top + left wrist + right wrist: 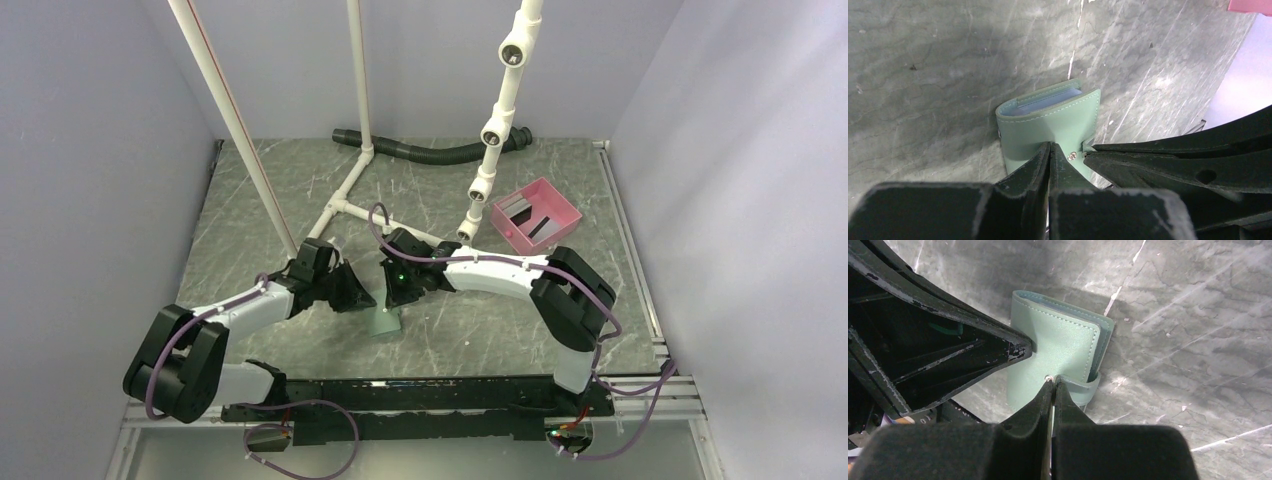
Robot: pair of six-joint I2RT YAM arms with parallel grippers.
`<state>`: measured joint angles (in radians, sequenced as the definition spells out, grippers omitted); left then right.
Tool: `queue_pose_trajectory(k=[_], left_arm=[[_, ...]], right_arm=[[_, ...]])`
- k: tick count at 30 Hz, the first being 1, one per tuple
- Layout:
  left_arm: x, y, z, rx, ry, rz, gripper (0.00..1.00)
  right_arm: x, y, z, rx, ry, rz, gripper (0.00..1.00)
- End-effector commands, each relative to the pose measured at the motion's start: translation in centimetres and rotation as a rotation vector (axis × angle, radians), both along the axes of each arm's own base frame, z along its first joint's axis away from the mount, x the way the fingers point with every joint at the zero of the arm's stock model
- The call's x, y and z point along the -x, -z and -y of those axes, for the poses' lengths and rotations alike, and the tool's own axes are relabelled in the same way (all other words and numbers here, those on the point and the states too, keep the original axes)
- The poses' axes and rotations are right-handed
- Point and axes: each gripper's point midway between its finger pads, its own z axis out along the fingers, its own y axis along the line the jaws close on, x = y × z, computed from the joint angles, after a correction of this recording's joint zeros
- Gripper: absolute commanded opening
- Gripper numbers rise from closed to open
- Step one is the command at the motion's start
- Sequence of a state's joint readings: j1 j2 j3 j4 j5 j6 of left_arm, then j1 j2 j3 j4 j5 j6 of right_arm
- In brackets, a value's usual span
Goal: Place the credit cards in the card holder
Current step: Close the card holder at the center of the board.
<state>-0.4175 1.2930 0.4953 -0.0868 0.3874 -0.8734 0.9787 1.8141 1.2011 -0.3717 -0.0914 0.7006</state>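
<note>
Two claws meet over one small sage-green card holder, near the middle of a grey marbled table. The left claw has its fingers pressed together, tips on the holder's folded cover. The right claw, likewise squeezed to a slit, comes in from the right and sits at the small metal snap on the holder's strap. Whether either claw actually pinches the material cannot be told. Pale blue card pockets show along the holder's far edge, and white stitching runs round the cover. A green light glows on the right arm's wrist. Far right on the table, well apart from the holder, a pink tray holds grey and black cards. White plastic pipes and a black ribbed hose lie at the far side.
</note>
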Motion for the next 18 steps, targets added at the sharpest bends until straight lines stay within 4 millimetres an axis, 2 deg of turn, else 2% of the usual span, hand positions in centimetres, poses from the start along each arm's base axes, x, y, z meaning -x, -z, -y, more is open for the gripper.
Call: queue_pose_trajectory(k=[1,7,18], left_arm=[[1.0,0.4,-0.4,-0.02,0.004,-0.023,0.09],[0.9,0.3,-0.5,-0.031,0.006,-0.018,0.09],[1.0,0.4,-0.4,-0.025,0.007,-0.023,0.09]], right_arm=[[-0.3,-1.7,-2.6,-0.118,-0.023,0.007,0.0],[0.7,-1.1,-2.3,-0.114,-0.067,-0.021,0.09],[0.6,-0.9,-2.0,-0.136,-0.044,-0.037,0.16]])
